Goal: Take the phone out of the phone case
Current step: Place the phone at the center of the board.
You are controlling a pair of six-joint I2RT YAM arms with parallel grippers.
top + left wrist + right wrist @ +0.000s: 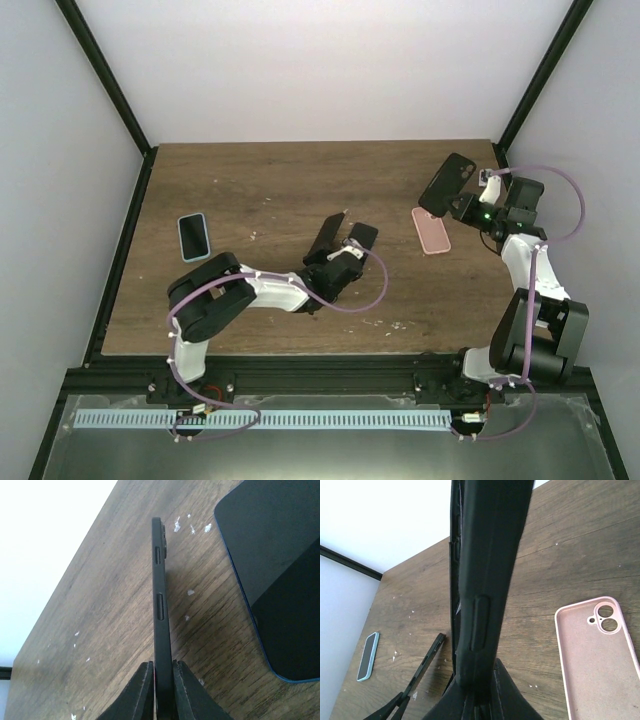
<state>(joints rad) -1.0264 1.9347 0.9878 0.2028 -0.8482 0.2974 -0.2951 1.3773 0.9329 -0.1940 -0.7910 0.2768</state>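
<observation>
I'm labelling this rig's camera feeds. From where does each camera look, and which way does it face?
Top external: above and behind the bases, looking down on the table; left arm and right arm show.
Left wrist: on the left arm, facing along its fingers, shut on a thin black item seen edge-on.
Right wrist: on the right arm, facing along its fingers and the empty black case they grip.
Shared: top and right wrist both show the pink case.
</observation>
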